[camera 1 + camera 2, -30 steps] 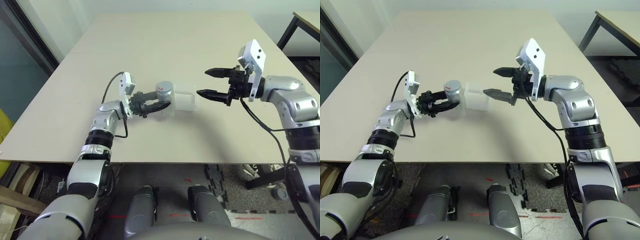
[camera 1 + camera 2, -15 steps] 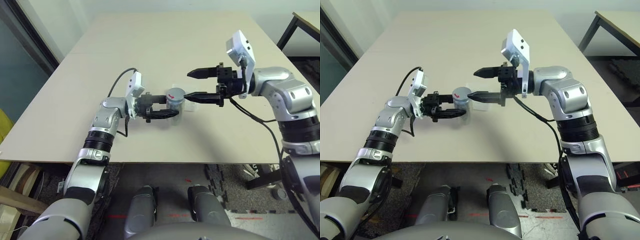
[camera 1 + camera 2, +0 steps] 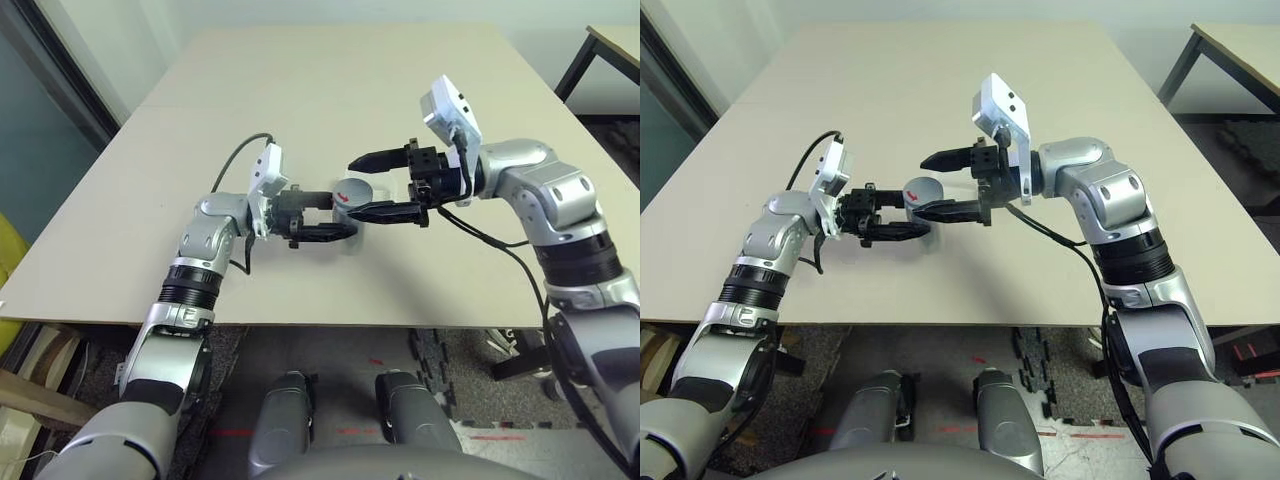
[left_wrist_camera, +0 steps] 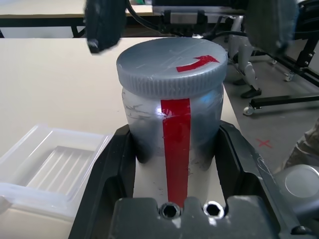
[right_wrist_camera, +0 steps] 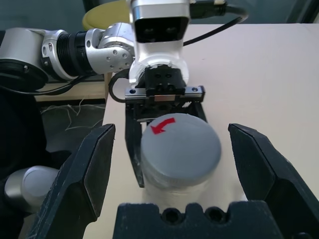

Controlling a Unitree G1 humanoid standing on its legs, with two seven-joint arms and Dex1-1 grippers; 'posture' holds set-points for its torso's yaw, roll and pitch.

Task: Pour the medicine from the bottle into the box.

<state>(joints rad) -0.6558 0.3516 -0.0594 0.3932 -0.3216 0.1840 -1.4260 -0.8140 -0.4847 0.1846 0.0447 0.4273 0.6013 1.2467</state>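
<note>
- The left gripper (image 3: 322, 215) is clamped on the bottle (image 3: 352, 196), held above the desk (image 3: 330, 80) near the middle of its front half, cap (image 4: 172, 64) on.
- The right gripper (image 3: 372, 185) stands wide apart, one finger each side of the cap, touching nothing.
- The box (image 4: 52, 169) lies just beside the bottle.
- Risk: an off-centre bite on the cap could twist the bottle loose, spilling the medicine outside the box.

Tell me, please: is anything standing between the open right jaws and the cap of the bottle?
Nothing visible does. The right gripper has its jaws open on either side of the grey cap, with bare gaps on both sides. The left gripper holds the bottle lower down, below the cap.
</note>
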